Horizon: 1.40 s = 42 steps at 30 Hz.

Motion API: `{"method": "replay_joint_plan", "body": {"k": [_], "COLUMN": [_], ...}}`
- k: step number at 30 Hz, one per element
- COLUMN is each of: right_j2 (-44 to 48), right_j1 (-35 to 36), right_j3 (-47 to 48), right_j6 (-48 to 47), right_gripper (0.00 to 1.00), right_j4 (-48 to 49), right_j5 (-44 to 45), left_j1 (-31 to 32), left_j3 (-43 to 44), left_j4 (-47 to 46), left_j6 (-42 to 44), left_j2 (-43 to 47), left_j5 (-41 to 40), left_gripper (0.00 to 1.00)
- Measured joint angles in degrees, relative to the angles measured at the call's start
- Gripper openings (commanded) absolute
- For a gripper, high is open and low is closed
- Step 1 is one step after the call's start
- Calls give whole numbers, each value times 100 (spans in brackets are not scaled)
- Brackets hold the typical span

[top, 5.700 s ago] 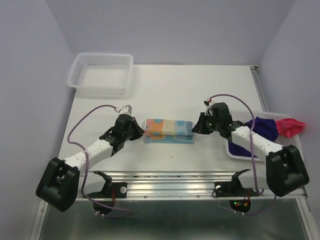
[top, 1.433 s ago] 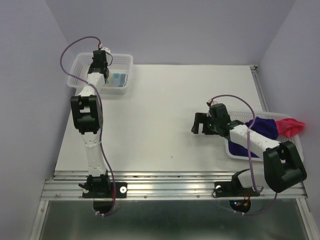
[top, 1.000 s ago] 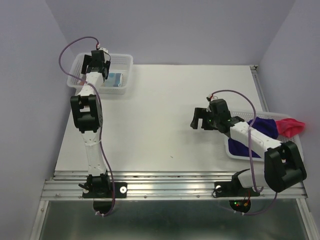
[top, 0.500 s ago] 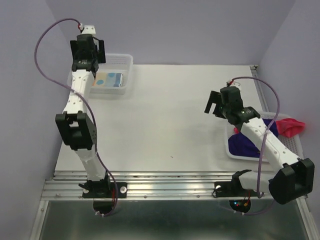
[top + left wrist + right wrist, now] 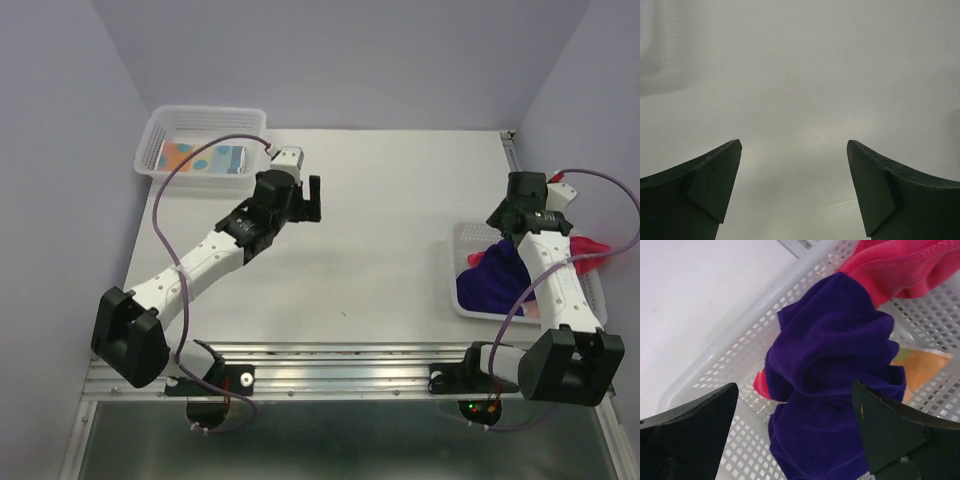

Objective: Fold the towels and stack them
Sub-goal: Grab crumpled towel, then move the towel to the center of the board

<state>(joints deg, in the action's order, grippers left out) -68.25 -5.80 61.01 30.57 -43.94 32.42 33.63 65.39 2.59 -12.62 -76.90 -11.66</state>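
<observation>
**Grippers Held Open; Towels Split Between Two Baskets**

Nearest the arm bases, on the right side of the table (image 5: 380, 200), a white mesh basket (image 5: 462, 240) is seen with three towels heaped in it unfolded. A purple towel (image 5: 830, 350) is bunched on top. A pink-red towel (image 5: 905, 265) is spread toward the rim beyond it. An orange corner of a patterned towel (image 5: 920, 367) is shown beneath both. The right gripper (image 5: 795, 386) is held just above this heap, its jaws spread wide and empty. Farther back, the left gripper (image 5: 794, 144) is held over bare tabletop with its jaws likewise wide apart. At the far left corner, a folded patterned towel (image 5: 205, 158) is laid flat in a second basket (image 5: 200, 115).
</observation>
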Motion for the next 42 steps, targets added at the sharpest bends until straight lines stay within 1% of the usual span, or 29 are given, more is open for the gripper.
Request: {"method": "replay_joint_plan", "body": {"k": [3, 6, 10, 12, 13, 14, 15, 16, 17, 20, 21, 22, 23, 24, 27, 32, 36, 39, 42], "right_j2": [-96, -256, -415, -444, -446, -459, -474, -525, -555, -673, -684, -682, -675, -658, -549, 92, 472, 562, 374], "right_j1": [-212, -481, -925, -1003, -1023, -1036, -1036, -1043, -1045, -1080, -1104, -1113, -1117, -1128, -1141, -1145, -1147, -1147, -1147], "right_j3": [2, 2, -2, -13, -26, -79, -107, -166, -203, -378, -437, -490, -529, -560, -570, -470, 514, 1464, 2662], "right_j6": [24, 39, 39, 44, 55, 63, 72, 85, 116, 190, 221, 249, 278, 280, 258, 105, -208, -435, -643], "right_gripper": [100, 100, 100, 100, 98, 85, 79, 75, 74, 59, 43, 37, 16, 2, 1, 1, 1, 1, 1], "right_j4": [-109, -153, -140, -87, -55, 11, 26, 70, 107, 229, 249, 260, 264, 284, 341, 308, 107, 63, 98], "right_j5": [243, 369, 339, 284, 251, 199, 179, 149, 131, 59, 37, 22, 15, -9, -94, -197, -616, -1196, -2109], "left_j1": [356, 573, 645, 645, 645, 645, 645, 645, 645, 645, 645, 645, 645, 645, 645, 645, 645, 645, 645], "left_j3": [-658, -1049, -1355, -1394, -1394, -1394, -1394, -1394, -1394, -1394, -1397, -1405, -1408, -1425, -1456, -1576, -1628, -1631, -1670], "left_j4": [162, 214, 219, 216, 214, 203, 197, 199, 197, 203, 219, 234, 258, 269, 299, 317, 337, 334, 326], "left_j6": [-361, -678, -920, -997, -1032, -1047, -1067, -1080, -1084, -1086, -1088, -1091, -1091, -1097, -1110, -1169, -1196, -1217, -1237], "left_j2": [7, 114, 518, 669, 732, 756, 798, 815, 828, 857, 881, 911, 944, 1003, 1152, 1416, 1497, 1532, 1615], "left_j5": [-190, -254, -411, -527, -568, -601, -647, -667, -695, -787, -822, -852, -881, -903, -975, -1071, -1139, -1163, -1193], "left_gripper": [99, 99, 99, 99, 99, 99, 99, 99, 99, 99, 99, 99, 99, 99, 99, 99, 99, 99, 99]}}
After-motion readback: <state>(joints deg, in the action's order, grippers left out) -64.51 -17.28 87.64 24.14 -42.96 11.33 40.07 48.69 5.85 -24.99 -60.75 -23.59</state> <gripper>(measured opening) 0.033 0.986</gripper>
